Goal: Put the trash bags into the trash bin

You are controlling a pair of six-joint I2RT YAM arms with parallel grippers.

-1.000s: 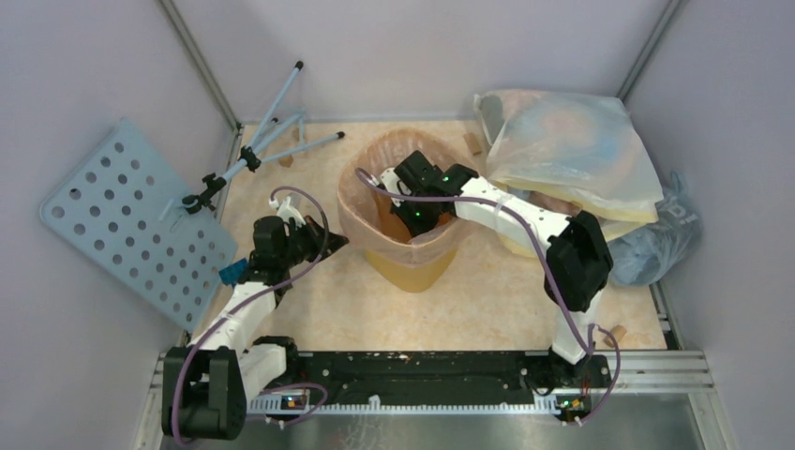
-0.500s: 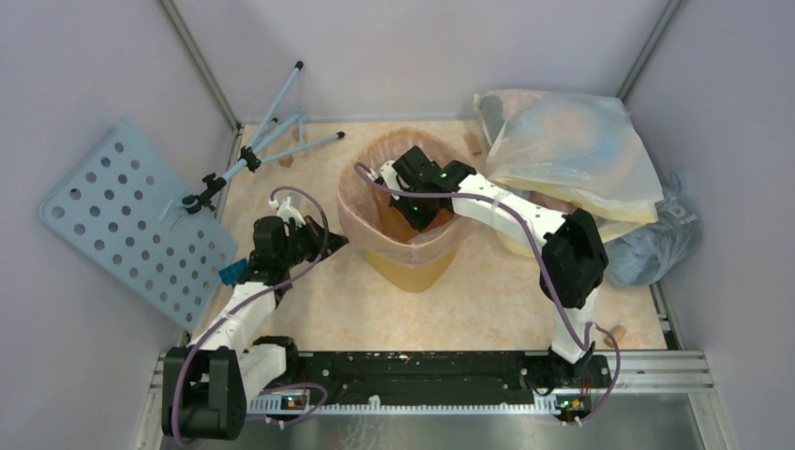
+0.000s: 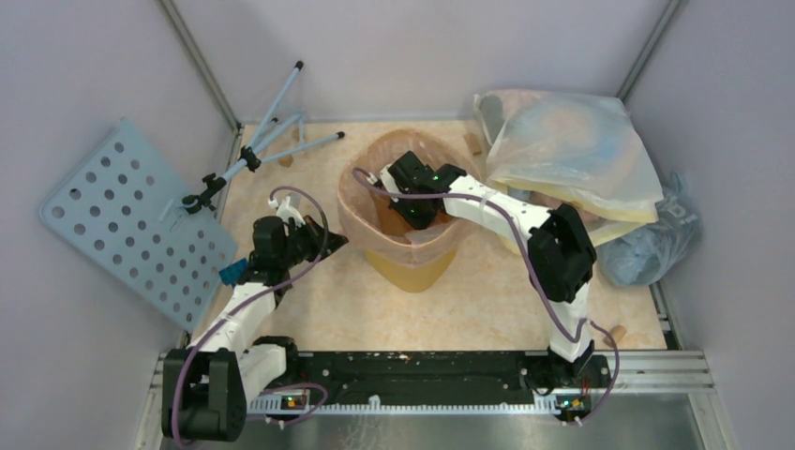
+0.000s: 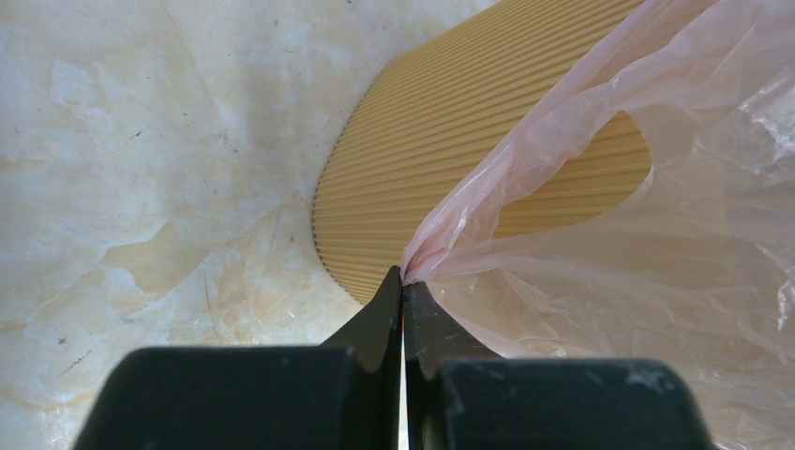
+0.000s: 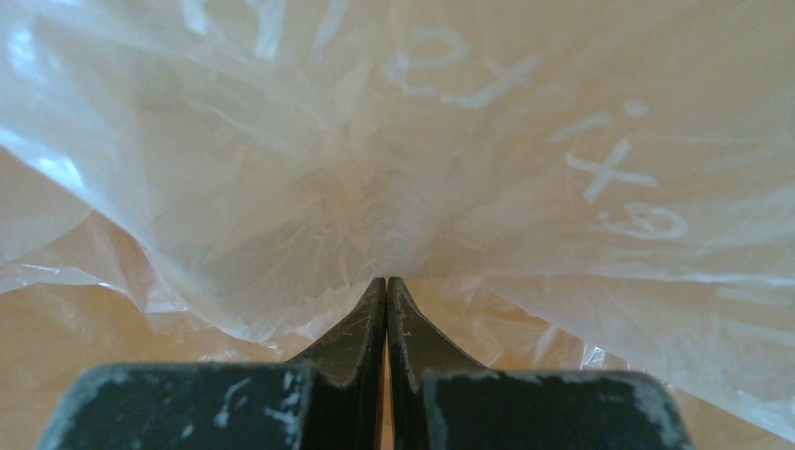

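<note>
Centre frame: my L gripper point(image 4: 403, 281) pinches pink trash bag point(image 4: 656, 281) by its edge, beside ribbed trash bin point(image 4: 450, 141); R gripper point(image 5: 387, 286) closed, tips against film, grip unclear.

**Printed marks on the film, right wrist view.** White printed characters point(image 5: 469, 70) stand on the pale pink trash bag point(image 5: 281, 141). One row lies at about twelve o'clock from the middle of the view. A second row point(image 5: 623, 173) lies at about two o'clock and slants downward. The strokes resemble rounded letters and crosses, and the folds of the film distort them. No word can be read with certainty. Nothing else in the views carries legible text, a number or a sign.
</note>
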